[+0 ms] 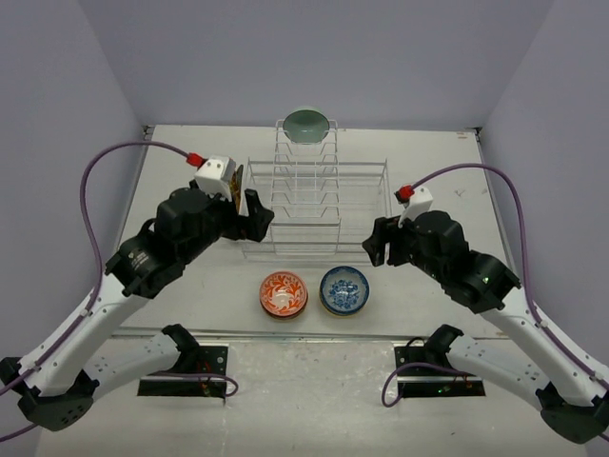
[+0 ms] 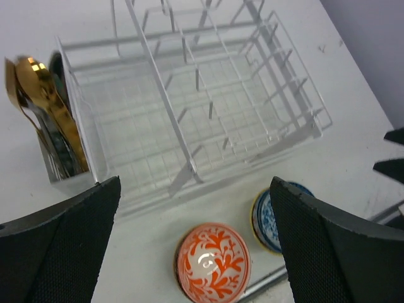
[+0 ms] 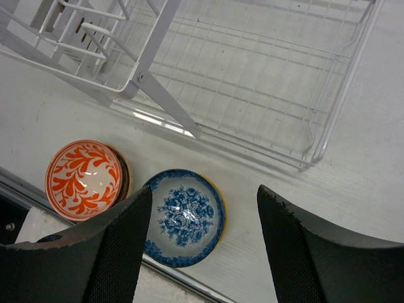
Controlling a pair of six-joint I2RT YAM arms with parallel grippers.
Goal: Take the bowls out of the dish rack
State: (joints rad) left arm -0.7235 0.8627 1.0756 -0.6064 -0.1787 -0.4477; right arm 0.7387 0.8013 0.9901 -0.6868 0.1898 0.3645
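Seen from above, the left gripper is hovering at the left side of the frame beside the dish rack. Its fingers are spread wide and holding nothing. It is hiding most of a holder of gold cutlery. The left wrist view is showing that holder at the left edge, its pieces too bunched to count.

One white wire rack is sitting at the centre. One pale green bowl is standing on edge in the slots at the rack's top end, partly masked by wires. The rest of the rack is showing only wire.

Below the rack, two bowls are sitting side by side on the table: an orange-and-white bowl on the left and a blue-and-white bowl on the right. A darker rim is peeking from under each, so further bowls may be lying beneath; the count is unclear.

At the right, the right gripper is hanging with its fingers apart and holding nothing. In the right wrist view its fingers are cutting off the lower corners.
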